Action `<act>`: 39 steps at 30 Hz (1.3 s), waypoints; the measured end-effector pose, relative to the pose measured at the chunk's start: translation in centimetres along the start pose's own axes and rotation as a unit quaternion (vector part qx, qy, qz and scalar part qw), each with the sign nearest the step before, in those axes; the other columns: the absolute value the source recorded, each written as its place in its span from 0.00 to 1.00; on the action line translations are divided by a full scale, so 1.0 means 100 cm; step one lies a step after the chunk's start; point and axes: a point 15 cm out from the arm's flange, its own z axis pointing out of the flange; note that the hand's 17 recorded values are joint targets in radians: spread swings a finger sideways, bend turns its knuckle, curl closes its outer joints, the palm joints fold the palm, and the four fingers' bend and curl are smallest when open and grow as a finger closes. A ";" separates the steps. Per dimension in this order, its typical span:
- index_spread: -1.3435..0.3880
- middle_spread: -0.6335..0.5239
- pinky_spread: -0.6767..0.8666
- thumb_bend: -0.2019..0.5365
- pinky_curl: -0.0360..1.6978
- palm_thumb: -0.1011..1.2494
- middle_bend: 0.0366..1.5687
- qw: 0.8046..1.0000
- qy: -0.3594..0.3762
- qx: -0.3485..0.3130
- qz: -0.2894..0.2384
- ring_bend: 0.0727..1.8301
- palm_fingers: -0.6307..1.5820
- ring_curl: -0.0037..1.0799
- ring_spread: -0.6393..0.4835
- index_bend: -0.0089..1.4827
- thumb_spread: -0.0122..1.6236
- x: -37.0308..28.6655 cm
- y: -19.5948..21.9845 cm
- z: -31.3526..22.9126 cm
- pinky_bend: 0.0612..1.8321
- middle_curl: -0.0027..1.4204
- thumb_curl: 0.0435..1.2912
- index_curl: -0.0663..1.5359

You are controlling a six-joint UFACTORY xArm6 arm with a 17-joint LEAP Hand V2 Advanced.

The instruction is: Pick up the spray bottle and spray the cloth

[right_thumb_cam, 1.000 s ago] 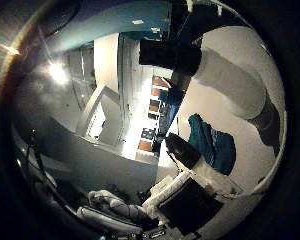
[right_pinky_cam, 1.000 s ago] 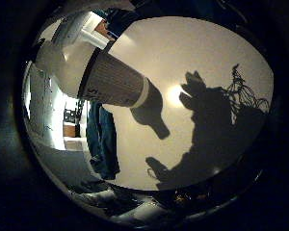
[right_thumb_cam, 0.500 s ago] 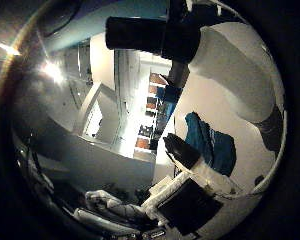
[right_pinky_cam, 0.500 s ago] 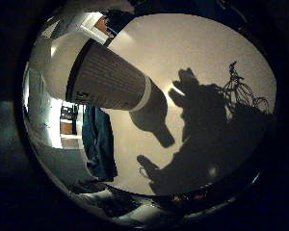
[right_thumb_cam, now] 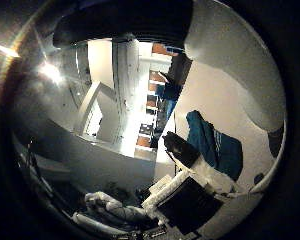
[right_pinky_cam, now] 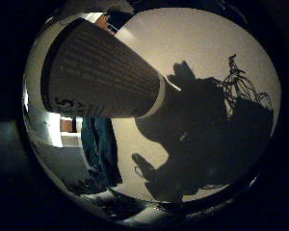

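Note:
The spray bottle stands on the white table and fills much of the right little finger side palm view, close to the palm. It has a white body with a printed label. In the right thumb side palm view its white body and black spray head loom large. The blue cloth lies on the table beside the bottle; it also shows in the little finger side view. My right hand shows white and black parts, with a black fingertip reaching out uncurled, away from the bottle. It holds nothing.
The hand's dark shadow falls on the table beyond the bottle's base. Room walls, shelves and bright lights show past the table's edge.
The bottle has grown much larger in both views, so the palm has moved closer to it. The shadow on the table has spread.

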 end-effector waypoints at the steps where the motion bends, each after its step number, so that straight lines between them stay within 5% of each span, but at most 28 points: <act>1: 0.70 0.66 0.71 0.24 0.02 0.57 0.16 1.000 0.000 0.000 -0.001 0.24 0.37 0.26 0.72 0.12 0.65 -0.001 -0.002 0.004 0.44 0.27 0.26 0.24; 11: 0.68 0.55 0.71 0.24 0.02 0.57 0.22 1.000 -0.015 0.015 0.005 0.29 0.42 0.29 0.63 0.13 0.65 -0.007 -0.015 0.024 0.43 0.30 0.26 0.26; 19: 0.62 0.38 0.62 0.24 0.01 0.58 0.33 0.999 -0.030 0.035 0.014 0.41 0.53 0.36 0.42 0.17 0.65 -0.012 -0.032 0.027 0.43 0.39 0.26 0.32; 28: 0.51 0.25 0.25 0.25 0.10 0.63 0.51 0.997 -0.047 0.043 0.045 0.60 0.70 0.55 0.29 0.28 0.63 -0.005 -0.039 0.039 0.74 0.59 0.28 0.49; 39: 0.47 0.22 0.29 0.25 0.25 0.81 0.63 0.993 -0.067 0.071 0.062 0.73 0.70 0.72 0.31 0.49 0.53 -0.006 -0.051 0.043 0.90 0.79 0.40 0.73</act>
